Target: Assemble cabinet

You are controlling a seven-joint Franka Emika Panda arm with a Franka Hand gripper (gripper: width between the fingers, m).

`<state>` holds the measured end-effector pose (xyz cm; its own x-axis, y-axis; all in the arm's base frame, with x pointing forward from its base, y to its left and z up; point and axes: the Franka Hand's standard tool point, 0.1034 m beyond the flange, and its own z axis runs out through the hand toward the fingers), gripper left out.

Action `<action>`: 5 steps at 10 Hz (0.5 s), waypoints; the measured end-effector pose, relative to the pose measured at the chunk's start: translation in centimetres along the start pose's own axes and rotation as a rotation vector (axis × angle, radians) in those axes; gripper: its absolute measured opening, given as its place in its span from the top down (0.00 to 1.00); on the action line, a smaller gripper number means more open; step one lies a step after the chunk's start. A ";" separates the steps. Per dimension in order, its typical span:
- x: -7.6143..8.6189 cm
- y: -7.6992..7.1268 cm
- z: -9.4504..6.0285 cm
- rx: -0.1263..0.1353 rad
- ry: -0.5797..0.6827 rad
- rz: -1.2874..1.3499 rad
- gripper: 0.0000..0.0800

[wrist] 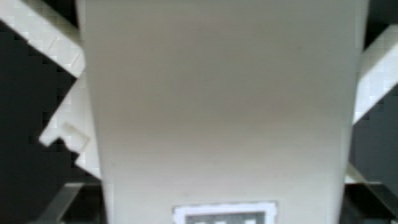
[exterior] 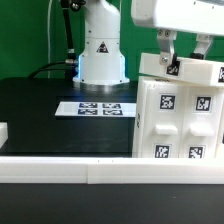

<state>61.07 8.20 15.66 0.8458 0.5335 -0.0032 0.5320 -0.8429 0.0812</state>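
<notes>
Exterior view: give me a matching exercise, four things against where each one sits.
Things:
1. cabinet
2. marker board
3. gripper
4. robot base

Places:
A. flat on the black table, mid-picture
B. at the back, behind the marker board
C. fills the exterior view's right, tags facing the camera
D. at the cabinet's top edge, upper right

Pairs: 1-C, 2-A, 3-D, 4-B
</notes>
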 end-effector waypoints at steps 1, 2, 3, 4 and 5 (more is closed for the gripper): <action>0.0 0.0 0.0 0.001 0.000 0.057 0.30; 0.0 0.0 0.0 0.012 0.008 0.139 0.30; -0.2 0.1 0.2 0.033 0.029 0.275 0.30; -0.5 0.2 0.2 0.044 0.044 0.351 0.30; -0.5 0.2 0.3 0.058 0.060 0.470 0.30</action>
<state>60.72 7.71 15.41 0.9923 0.0955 0.0784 0.0955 -0.9954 0.0041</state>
